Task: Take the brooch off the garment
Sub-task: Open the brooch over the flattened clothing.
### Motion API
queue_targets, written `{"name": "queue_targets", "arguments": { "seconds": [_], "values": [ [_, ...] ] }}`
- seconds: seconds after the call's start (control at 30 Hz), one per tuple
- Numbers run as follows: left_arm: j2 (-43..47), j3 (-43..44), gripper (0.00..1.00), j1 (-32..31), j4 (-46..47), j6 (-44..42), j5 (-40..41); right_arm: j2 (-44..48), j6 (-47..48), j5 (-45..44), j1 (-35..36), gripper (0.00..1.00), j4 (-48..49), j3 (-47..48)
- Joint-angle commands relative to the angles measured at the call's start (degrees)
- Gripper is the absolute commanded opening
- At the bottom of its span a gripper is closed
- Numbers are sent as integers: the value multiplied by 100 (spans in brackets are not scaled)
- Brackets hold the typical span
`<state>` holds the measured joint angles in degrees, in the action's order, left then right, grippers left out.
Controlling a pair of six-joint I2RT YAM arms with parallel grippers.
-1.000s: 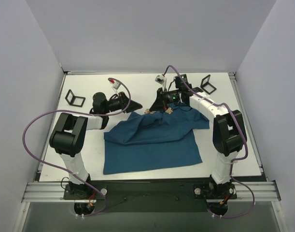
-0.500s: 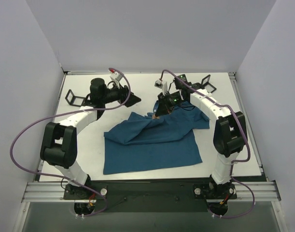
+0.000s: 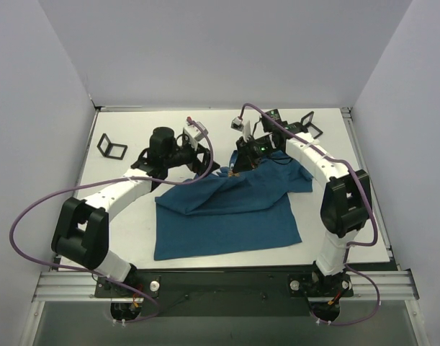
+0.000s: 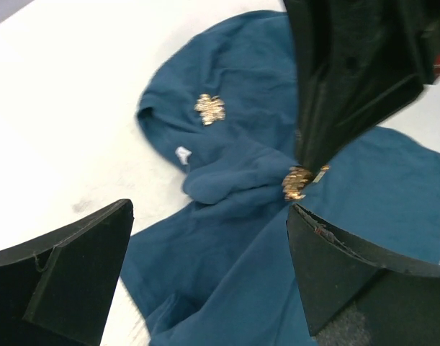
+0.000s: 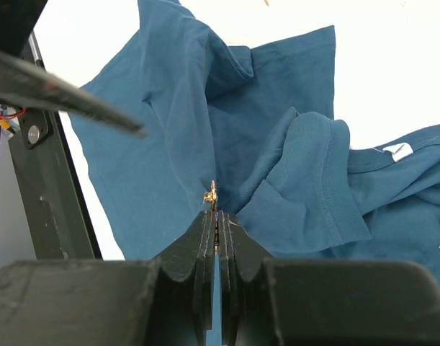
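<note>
The dark teal garment (image 3: pixel 230 209) lies crumpled on the white table, also seen as the garment (image 4: pixel 227 252) and the garment (image 5: pixel 277 130). My right gripper (image 5: pixel 216 216) is shut on the small gold brooch (image 5: pixel 212 193), holding it in the air above the cloth. From the left wrist, that brooch (image 4: pixel 299 182) sits under the right gripper's black fingers (image 4: pixel 335 94). From above, the right gripper (image 3: pixel 236 167) hangs over the shirt's upper edge. My left gripper (image 4: pixel 209 216) is open wide high above the cloth, close left of it, the left gripper (image 3: pixel 209 166).
A second gold ornament (image 4: pixel 209 108) sits on the shirt near a white neck label (image 4: pixel 182 153). Black square frames stand at the back left (image 3: pixel 111 147) and back right (image 3: pixel 310 126). White walls enclose the table.
The left gripper turned almost on the spot and opened wide. The right gripper stayed shut on the brooch, barely moving.
</note>
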<state>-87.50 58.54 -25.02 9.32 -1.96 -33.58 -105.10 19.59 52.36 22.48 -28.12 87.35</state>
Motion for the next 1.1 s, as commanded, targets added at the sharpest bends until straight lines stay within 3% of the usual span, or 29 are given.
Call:
{"name": "queue_targets", "arguments": {
  "seconds": [0.0, 0.07, 0.23, 0.43, 0.67, 0.8, 1.07],
  "values": [
    [417, 271, 97, -100, -167, -585, 1029, 288, 27, 205, -77, 0, -141, 124],
    [523, 298, 97, -100, -308, -718, 1099, 306, 18, 222, -103, 0, -141, 124],
    [673, 333, 97, -65, -396, -1167, 398, 359, 62, 213, -156, 0, -150, 107],
    [50, 1071, 97, 23, -1266, -1088, 282, 411, 97, 187, -244, 0, -185, 115],
    [-249, 1247, 97, -21, -1178, -1087, -165, 543, 326, 55, -270, 0, -247, 63],
    [-363, 1247, 97, -91, -1266, -1141, -446, 412, 308, 423, -306, 0, -273, 54],
    [-127, 492, 97, -232, -467, -842, -983, 139, 54, 1048, -314, 0, -335, 124]
  ]
}}
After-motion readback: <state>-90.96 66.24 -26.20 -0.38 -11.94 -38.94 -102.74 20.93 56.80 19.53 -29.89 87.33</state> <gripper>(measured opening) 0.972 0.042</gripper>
